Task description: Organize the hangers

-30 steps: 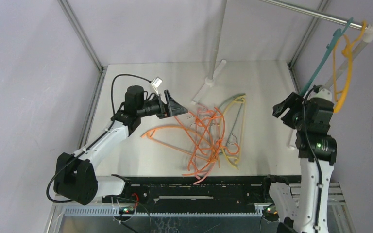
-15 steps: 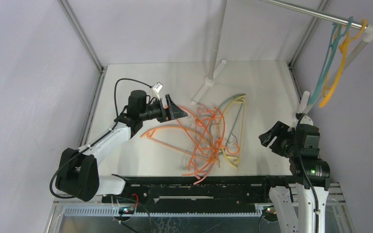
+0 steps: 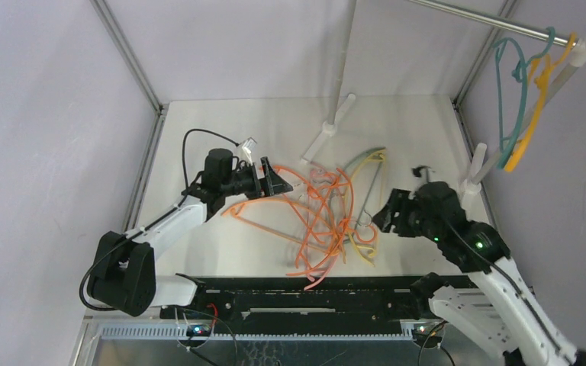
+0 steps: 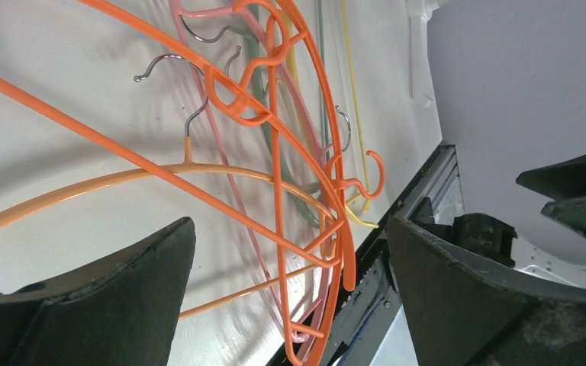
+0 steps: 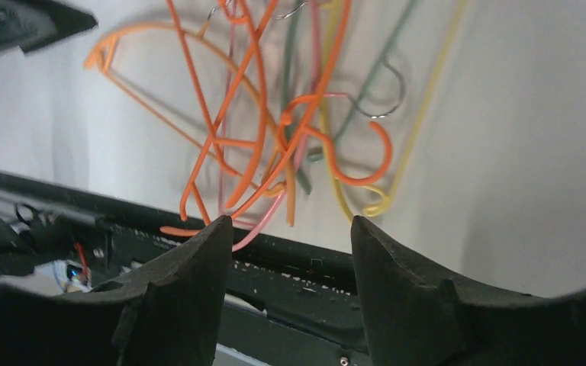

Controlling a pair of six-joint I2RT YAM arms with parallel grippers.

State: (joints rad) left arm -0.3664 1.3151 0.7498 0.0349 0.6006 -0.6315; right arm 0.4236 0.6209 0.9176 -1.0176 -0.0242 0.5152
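Top view: tangled hangers (image 3: 328, 221), mostly orange, lie on the table (image 3: 221, 122) between left gripper (image 3: 284, 183) and right gripper (image 3: 385, 216); teal hanger (image 3: 519, 70) and yellow hanger (image 3: 514, 162) hang on the rail (image 3: 481, 18). Left wrist: fingers (image 4: 107, 297) spread wide, empty; orange hangers beyond the tips. Right wrist: fingers (image 5: 175, 297) parted, empty; pile just ahead of the tips.

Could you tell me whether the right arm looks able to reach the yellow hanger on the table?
Probably yes: the right end effector hovers open just beside the yellow hanger, nothing between them, though an orange hanger overlaps its hook.
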